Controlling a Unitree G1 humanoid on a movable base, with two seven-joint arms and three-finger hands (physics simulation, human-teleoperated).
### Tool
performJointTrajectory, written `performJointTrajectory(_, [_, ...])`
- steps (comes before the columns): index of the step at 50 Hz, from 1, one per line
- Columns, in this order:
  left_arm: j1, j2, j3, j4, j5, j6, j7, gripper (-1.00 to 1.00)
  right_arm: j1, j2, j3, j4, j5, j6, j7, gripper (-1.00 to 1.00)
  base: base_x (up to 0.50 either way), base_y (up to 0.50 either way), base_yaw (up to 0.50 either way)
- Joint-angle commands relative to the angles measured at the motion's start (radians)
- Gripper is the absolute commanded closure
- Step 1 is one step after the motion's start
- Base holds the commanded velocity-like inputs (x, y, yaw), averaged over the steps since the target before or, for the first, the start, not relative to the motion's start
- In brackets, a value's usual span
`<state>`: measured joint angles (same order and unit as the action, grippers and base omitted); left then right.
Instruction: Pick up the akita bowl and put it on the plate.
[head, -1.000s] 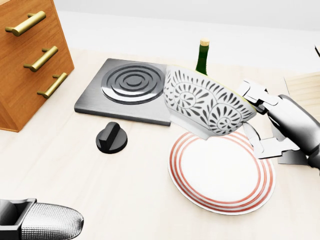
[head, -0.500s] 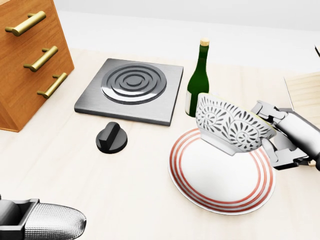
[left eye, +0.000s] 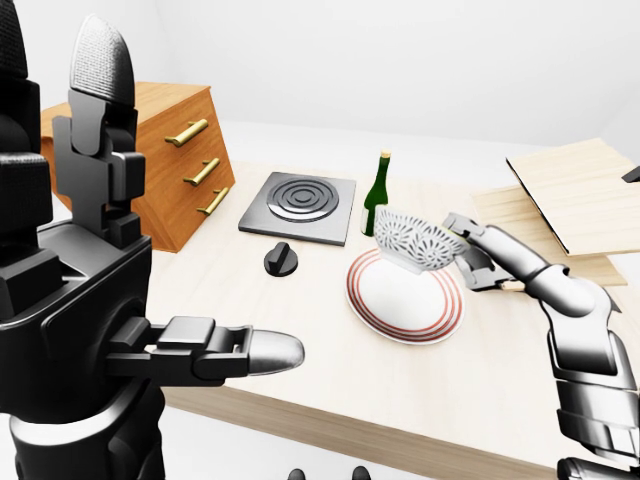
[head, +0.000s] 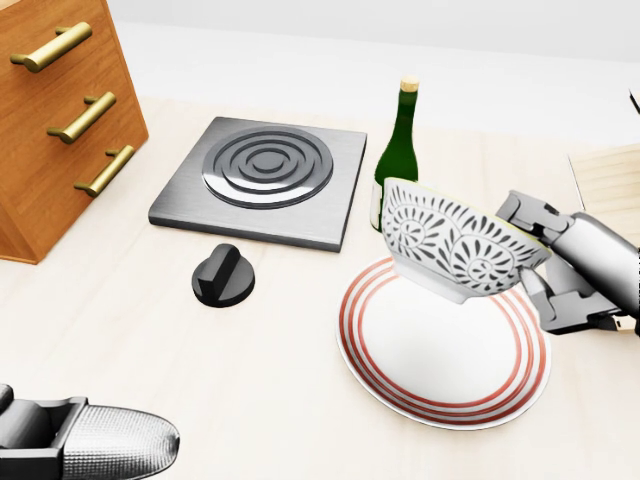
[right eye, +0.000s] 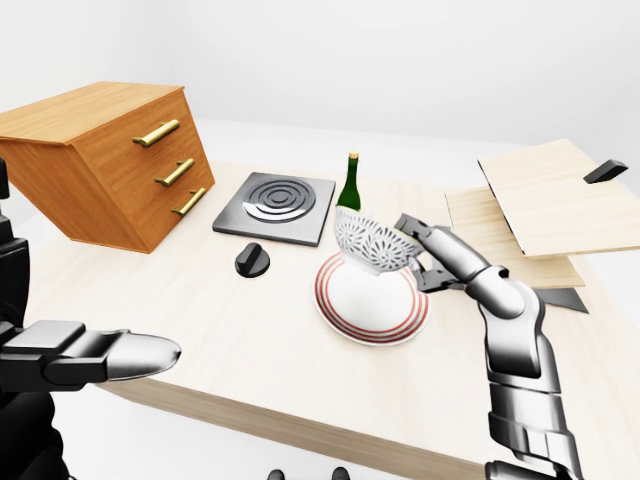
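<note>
The akita bowl (head: 452, 243), white with a black leaf pattern, hangs tilted just over the upper part of the plate (head: 430, 355), a white plate with red rings. My right gripper (head: 530, 258) is shut on the bowl's right rim, one finger over the rim and the others beneath it. Whether the bowl's foot touches the plate I cannot tell. My left gripper (left eye: 235, 350) floats low at the left, far from both, fingers stretched out and holding nothing.
A green wine bottle (head: 397, 158) stands right behind the bowl. A grey burner plate (head: 262, 178) and a black knob (head: 222, 275) lie to the left. A wooden drawer cabinet (head: 55, 110) stands at the far left, and wooden boards (left eye: 560, 205) at the right.
The bowl came down and to the right from a higher spot to just over the plate, then edged back up a little. The right hand moved with it.
</note>
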<state>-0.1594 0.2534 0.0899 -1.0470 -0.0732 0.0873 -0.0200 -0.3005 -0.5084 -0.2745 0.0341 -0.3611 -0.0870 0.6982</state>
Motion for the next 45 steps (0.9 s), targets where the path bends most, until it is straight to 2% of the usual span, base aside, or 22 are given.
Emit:
performJointTrajectory(1, [0.008, -0.033, 0.004, 0.0, 0.028, 0.0, -0.033, -0.91, -0.001, 0.023, 0.014, -0.079, 0.053, 0.0, 0.0, 1.0, 0.0, 0.0, 0.0])
performJointTrajectory(6, [0.013, -0.026, 0.019, 0.0, 0.016, 0.0, -0.032, -0.91, 0.017, 0.044, 0.019, -0.096, 0.057, 0.0, 0.0, 1.0, 0.0, 0.0, 0.0])
performJointTrajectory(9, [0.016, -0.013, 0.02, 0.0, 0.003, 0.0, -0.018, -0.91, -0.016, 0.071, -0.017, -0.015, -0.021, 0.0, 0.0, 1.0, 0.0, 0.0, 0.0])
performJointTrajectory(15, [0.016, -0.015, 0.012, 0.0, 0.006, 0.0, -0.018, -0.91, -0.026, 0.103, -0.069, -0.009, -0.154, 0.0, 0.0, 1.0, 0.0, 0.0, 0.0])
performJointTrajectory(21, [0.025, -0.022, 0.011, 0.0, 0.012, 0.0, -0.023, -0.91, -0.012, 0.073, -0.058, -0.013, -0.218, 0.0, -0.002, 1.0, 0.0, 0.0, 0.0])
performJointTrajectory(30, [0.02, -0.046, 0.005, 0.0, 0.036, 0.0, -0.045, -0.91, -0.03, 0.048, -0.079, 0.006, -0.342, 0.0, -0.135, 1.0, 0.0, 0.0, 0.0])
performJointTrajectory(36, [0.025, -0.059, 0.008, 0.0, 0.052, 0.0, -0.061, -0.91, 0.024, 0.036, -0.031, -0.074, -0.273, 0.0, -0.112, 1.0, 0.0, 0.0, 0.0])
performJointTrajectory(45, [0.03, -0.062, 0.01, 0.0, 0.052, 0.0, -0.063, -0.91, 0.051, 0.075, -0.035, -0.093, -0.26, 0.0, -0.078, 1.0, 0.0, 0.0, 0.0])
